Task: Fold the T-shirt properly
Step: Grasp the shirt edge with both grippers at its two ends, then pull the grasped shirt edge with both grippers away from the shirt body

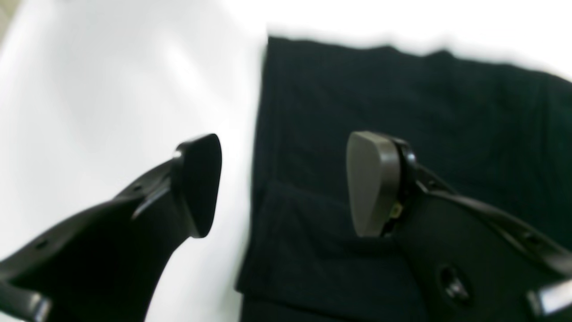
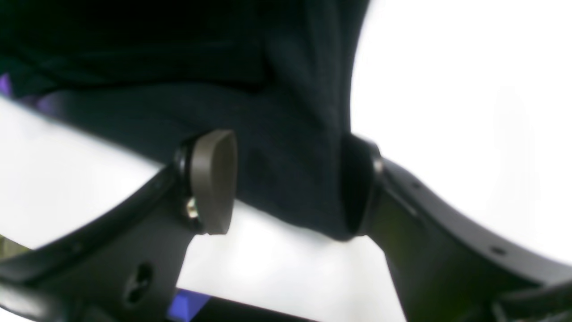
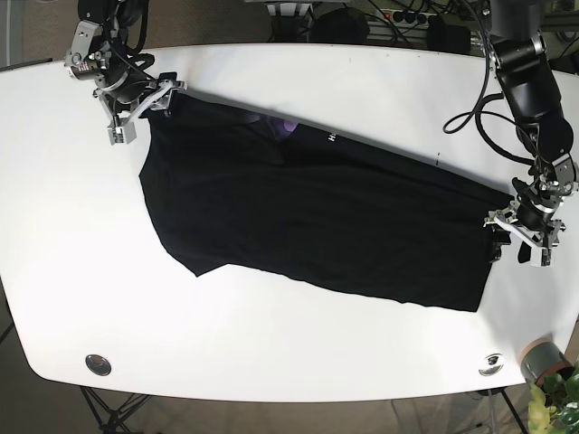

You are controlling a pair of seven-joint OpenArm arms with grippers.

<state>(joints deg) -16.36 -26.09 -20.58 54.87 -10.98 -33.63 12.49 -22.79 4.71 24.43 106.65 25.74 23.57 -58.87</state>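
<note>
both wrist views blur the t-shirt [image 3: 317, 226], hiding fold detail.

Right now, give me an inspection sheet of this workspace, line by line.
Surface: white table, rounded corners, two round metal fittings near its front edge.
Job's things: black T-shirt lying across the table, partly folded, a purple patch at the collar.
Clutter: nothing seen on the table.
Grippers: right gripper open, a corner of the shirt between its fingers; left gripper open, straddling the shirt's edge at the other end.
Cables: black cables looping off the left arm; more at the far edge.
Surroundings: stand legs under the table, a small potted plant at the front corner.
</note>
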